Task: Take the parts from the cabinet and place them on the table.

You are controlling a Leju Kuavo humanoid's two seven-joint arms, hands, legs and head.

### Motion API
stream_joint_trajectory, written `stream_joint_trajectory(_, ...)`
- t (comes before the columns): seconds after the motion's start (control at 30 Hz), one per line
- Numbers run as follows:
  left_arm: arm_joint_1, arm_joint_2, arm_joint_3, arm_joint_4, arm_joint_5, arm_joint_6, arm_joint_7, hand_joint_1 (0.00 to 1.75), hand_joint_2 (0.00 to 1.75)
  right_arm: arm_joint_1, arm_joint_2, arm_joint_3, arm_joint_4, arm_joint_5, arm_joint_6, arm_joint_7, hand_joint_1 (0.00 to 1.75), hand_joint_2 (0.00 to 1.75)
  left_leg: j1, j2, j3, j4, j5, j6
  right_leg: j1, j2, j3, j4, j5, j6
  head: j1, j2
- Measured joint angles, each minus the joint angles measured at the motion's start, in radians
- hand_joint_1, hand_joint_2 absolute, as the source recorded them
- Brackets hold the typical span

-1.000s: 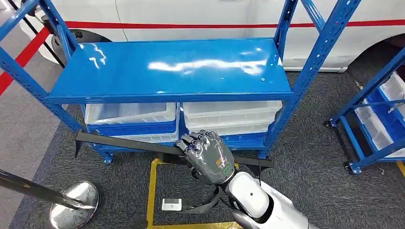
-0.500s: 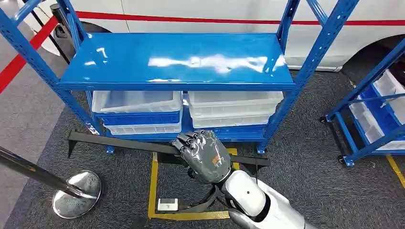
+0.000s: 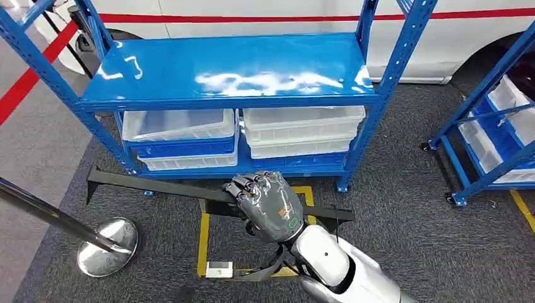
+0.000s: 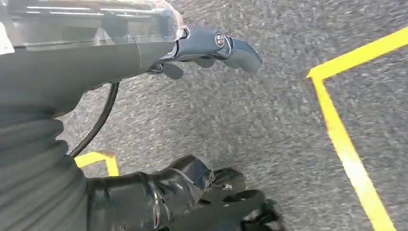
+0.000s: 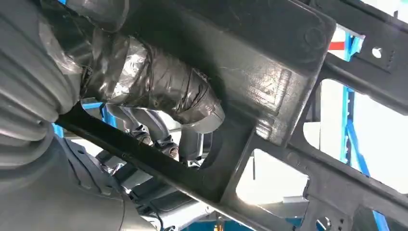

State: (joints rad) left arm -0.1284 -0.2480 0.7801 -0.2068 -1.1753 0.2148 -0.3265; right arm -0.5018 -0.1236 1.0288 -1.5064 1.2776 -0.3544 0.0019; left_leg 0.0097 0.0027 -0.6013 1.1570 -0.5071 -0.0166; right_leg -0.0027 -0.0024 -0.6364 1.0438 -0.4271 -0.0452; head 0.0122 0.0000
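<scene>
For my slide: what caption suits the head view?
Right hand gripping a long black frame part before the blue shelving rack.

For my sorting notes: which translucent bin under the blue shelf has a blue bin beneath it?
The left translucent bin; a blue bin lies directly below it. The right one tops other translucent bins.

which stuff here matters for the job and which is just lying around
Job:
black part, held by the right hand
blue rack

Lying about:
white bins on the lower shelf
chrome stanchion
yellow floor tape
second rack
left hand, holding nothing
</scene>
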Motion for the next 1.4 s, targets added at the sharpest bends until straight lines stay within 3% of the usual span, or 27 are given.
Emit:
stream_joint_trajectory(0.03, -0.002, 0.000, 0.000, 0.000, 0.000, 0.000, 0.000, 0.00, 1.75, 0.000, 0.000, 0.000, 0.000, 0.000, 0.000, 0.000, 1.75, 1.75, -0.001, -0.003, 0.066, -0.099, 0.018, 0.009, 0.000, 0.001, -0.003, 0.001, 0.005, 0.003, 0.000, 0.000)
stream_joint_trajectory(0.07, -0.004, 0.001, 0.000, 0.000, 0.000, 0.000, -0.001, 0.00, 1.75, -0.001, 0.000, 0.000, -0.001, 0.000, 0.000, 0.000, 1.75, 1.75, -0.005, -0.006, 0.096, -0.157, -0.007, 0.018, 0.001, 0.000, -0.009, 0.001, 0.011, 0.008, 0.001, 0.000)
stream_joint_trajectory(0.1, -0.004, 0.002, 0.000, 0.000, 0.000, 0.000, -0.002, 0.00, 1.75, -0.001, 0.000, 0.000, -0.001, 0.000, 0.000, 0.000, 1.75, 1.75, -0.010, -0.006, 0.096, -0.161, 0.005, 0.016, 0.000, 0.000, -0.010, -0.002, 0.019, 0.015, 0.001, 0.000)
stream_joint_trajectory(0.2, -0.001, 0.002, 0.000, 0.000, 0.000, -0.001, -0.002, 0.00, 1.75, 0.000, 0.001, 0.000, -0.001, -0.007, -0.001, 0.000, 1.75, 1.75, -0.012, -0.005, 0.087, -0.173, 0.026, 0.033, 0.000, 0.001, -0.011, -0.013, 0.041, 0.034, 0.001, 0.000)
stream_joint_trajectory(0.23, -0.003, 0.002, 0.000, 0.000, 0.001, -0.001, -0.002, 0.00, 1.75, 0.001, 0.000, 0.000, 0.000, -0.011, -0.001, -0.001, 1.75, 1.75, 0.000, 0.006, 0.087, -0.186, 0.040, 0.039, 0.000, 0.005, -0.018, -0.002, 0.024, 0.039, 0.000, 0.000)
stream_joint_trajectory(0.27, -0.003, 0.002, 0.000, 0.000, 0.000, -0.001, -0.001, 0.00, 1.75, -0.001, 0.000, 0.000, 0.000, -0.013, -0.001, -0.001, 1.75, 1.75, -0.002, 0.004, 0.080, -0.192, 0.050, 0.047, 0.002, 0.004, -0.034, 0.032, -0.024, 0.044, 0.004, 0.000)
stream_joint_trajectory(0.33, -0.005, 0.002, 0.000, 0.000, 0.000, -0.002, -0.001, 0.00, 1.75, 0.001, 0.000, 0.000, 0.000, -0.020, -0.001, -0.004, 1.75, 1.75, -0.002, 0.006, 0.059, -0.189, 0.064, 0.053, -0.004, 0.004, -0.085, 0.183, -0.128, 0.050, 0.004, 0.000)
stream_joint_trajectory(0.37, -0.003, 0.002, 0.000, 0.000, 0.000, -0.002, -0.001, 0.00, 1.75, 0.003, 0.000, 0.000, 0.002, -0.021, -0.001, -0.005, 1.75, 1.75, -0.003, 0.007, 0.048, -0.185, 0.070, 0.053, -0.005, 0.004, -0.104, 0.251, -0.157, 0.053, 0.003, 0.000)
stream_joint_trajectory(0.4, -0.003, 0.002, 0.000, 0.000, 0.000, -0.002, 0.000, 0.00, 1.75, 0.004, 0.000, 0.000, 0.003, -0.022, -0.001, -0.005, 1.75, 1.75, -0.002, 0.008, 0.037, -0.180, 0.075, 0.052, -0.006, 0.004, -0.109, 0.289, -0.161, 0.056, 0.004, 0.000)
stream_joint_trajectory(0.43, -0.002, 0.002, 0.000, 0.000, 0.000, -0.002, 0.000, 0.00, 1.75, 0.004, 0.000, 0.000, 0.005, -0.024, -0.001, -0.005, 1.75, 1.75, -0.002, 0.009, 0.024, -0.172, 0.078, 0.050, -0.009, 0.003, -0.090, 0.278, -0.141, 0.058, 0.004, 0.000)
stream_joint_trajectory(0.5, -0.003, 0.002, 0.000, 0.000, 0.000, -0.002, 0.000, 0.00, 1.75, 0.004, 0.000, 0.000, 0.005, -0.024, -0.001, -0.005, 1.75, 1.75, 0.000, 0.008, 0.003, -0.153, 0.080, 0.047, -0.014, 0.002, 0.014, 0.132, -0.077, 0.060, 0.004, 0.000)
stream_joint_trajectory(0.53, -0.003, 0.002, 0.000, 0.000, 0.000, -0.002, 0.000, 0.00, 1.75, 0.003, 0.000, 0.000, 0.005, -0.024, -0.001, -0.005, 1.75, 1.75, 0.000, 0.008, -0.004, -0.142, 0.079, 0.045, -0.015, 0.002, 0.072, 0.042, -0.060, 0.058, 0.004, 0.000)
stream_joint_trajectory(0.57, -0.004, 0.002, 0.000, 0.000, 0.000, -0.002, 0.000, 0.00, 1.75, 0.002, 0.000, 0.000, 0.005, -0.024, -0.001, -0.005, 1.75, 1.75, -0.002, 0.007, -0.015, -0.138, 0.081, 0.039, -0.010, 0.003, 0.093, 0.010, -0.092, 0.054, 0.003, 0.000)
stream_joint_trajectory(0.67, -0.004, 0.002, 0.000, 0.000, 0.000, -0.002, -0.001, 0.00, 1.75, 0.002, 0.000, 0.000, 0.005, -0.030, 0.000, -0.008, 1.75, 1.75, -0.001, 0.008, -0.019, -0.136, 0.093, 0.019, 0.000, 0.004, 0.078, 0.007, -0.075, 0.041, 0.003, 0.000)
stream_joint_trajectory(0.73, -0.004, 0.003, 0.000, 0.000, 0.000, -0.001, -0.003, 0.00, 1.75, 0.002, 0.000, 0.000, 0.005, -0.039, 0.000, -0.010, 1.75, 1.75, 0.000, 0.006, -0.027, -0.134, 0.089, 0.008, -0.013, 0.001, 0.077, -0.009, -0.058, 0.016, 0.003, 0.000)
stream_joint_trajectory(0.8, -0.004, 0.003, 0.000, 0.000, 0.000, 0.000, -0.006, 0.00, 1.75, 0.001, 0.000, 0.000, 0.005, -0.045, 0.001, -0.011, 1.75, 1.75, 0.002, 0.003, -0.060, -0.043, 0.011, -0.004, -0.012, -0.001, 0.067, -0.011, -0.047, 0.002, 0.001, 0.000)
stream_joint_trajectory(0.87, -0.003, 0.003, 0.000, 0.000, 0.001, 0.000, -0.007, 0.00, 1.75, 0.003, 0.001, 0.000, 0.005, -0.048, 0.001, -0.012, 1.75, 1.75, 0.006, 0.003, -0.120, 0.116, -0.068, -0.013, -0.010, -0.002, 0.053, -0.010, -0.038, 0.000, 0.001, 0.000)
stream_joint_trajectory(0.9, -0.003, 0.003, 0.000, 0.000, 0.001, 0.001, -0.007, 0.00, 1.75, 0.004, 0.001, 0.000, 0.005, -0.050, 0.001, -0.012, 1.75, 1.75, 0.006, 0.003, -0.134, 0.162, -0.080, -0.015, -0.010, -0.002, 0.046, -0.008, -0.034, 0.002, 0.001, 0.000)
stream_joint_trajectory(0.93, -0.002, 0.003, 0.000, 0.000, 0.002, 0.002, -0.007, 0.00, 1.75, 0.005, 0.001, 0.000, 0.006, -0.053, 0.001, -0.013, 1.75, 1.75, 0.007, 0.003, -0.125, 0.160, -0.068, -0.016, -0.010, -0.001, 0.041, -0.007, -0.031, 0.003, 0.001, 0.000)
stream_joint_trajectory(0.97, -0.002, 0.003, 0.000, 0.000, 0.003, 0.002, -0.006, 0.00, 1.75, 0.005, 0.001, 0.000, 0.006, -0.055, 0.001, -0.014, 1.75, 1.75, 0.008, 0.003, -0.093, 0.110, -0.035, -0.015, -0.011, 0.000, 0.036, -0.005, -0.028, 0.005, 0.001, 0.000)
stream_joint_trajectory(1.03, -0.004, 0.004, 0.000, 0.000, 0.002, 0.003, -0.006, 0.00, 1.75, 0.005, 0.001, 0.000, 0.006, -0.056, 0.001, -0.014, 1.75, 1.75, 0.009, 0.001, 0.020, -0.073, 0.043, -0.009, -0.011, 0.002, 0.035, 0.000, -0.026, 0.008, 0.001, 0.000)
stream_joint_trajectory(1.07, -0.004, 0.004, 0.000, 0.000, 0.003, 0.003, -0.006, 0.00, 1.75, 0.004, 0.001, 0.000, 0.005, -0.056, 0.001, -0.014, 1.75, 1.75, 0.008, -0.005, 0.052, -0.134, 0.027, -0.004, -0.010, 0.002, 0.032, 0.001, -0.025, 0.012, 0.001, 0.000)
stream_joint_trajectory(1.2, -0.005, 0.004, 0.000, 0.000, 0.002, 0.003, -0.003, 0.00, 1.75, 0.004, 0.002, 0.000, 0.005, -0.060, 0.000, -0.014, 1.75, 1.75, -0.002, -0.009, 0.051, -0.148, 0.037, 0.011, -0.010, 0.005, 0.025, -0.007, -0.007, 0.040, 0.002, 0.000)
stream_joint_trajectory(1.23, -0.005, 0.003, 0.000, 0.000, 0.003, 0.003, -0.003, 0.00, 1.75, 0.005, 0.002, 0.000, 0.005, -0.063, -0.001, -0.014, 1.75, 1.75, 0.010, -0.005, 0.055, -0.165, 0.049, 0.028, -0.007, 0.006, 0.023, -0.003, -0.013, 0.047, 0.003, 0.000)
stream_joint_trajectory(1.3, -0.006, 0.004, 0.000, 0.000, 0.003, 0.004, -0.003, 0.00, 1.75, 0.005, 0.001, 0.000, 0.005, -0.066, -0.002, -0.014, 1.75, 1.75, 0.007, 0.001, 0.049, -0.169, 0.058, 0.043, -0.010, 0.005, -0.008, 0.070, -0.074, 0.051, 0.004, 0.000)
stream_joint_trajectory(1.37, -0.005, 0.004, 0.000, 0.000, 0.003, 0.004, -0.003, 0.00, 1.75, 0.012, 0.001, 0.000, 0.005, -0.069, -0.004, -0.014, 1.75, 1.75, 0.004, 0.005, 0.041, -0.167, 0.061, 0.047, -0.011, 0.005, -0.072, 0.222, -0.150, 0.055, 0.003, 0.000)
stream_joint_trajectory(1.4, -0.003, 0.004, 0.000, 0.000, 0.003, 0.004, -0.003, 0.00, 1.75, 0.018, 0.000, 0.000, 0.005, -0.072, -0.005, -0.014, 1.75, 1.75, 0.002, 0.007, 0.037, -0.164, 0.062, 0.047, -0.011, 0.004, -0.098, 0.286, -0.169, 0.056, 0.004, 0.000)
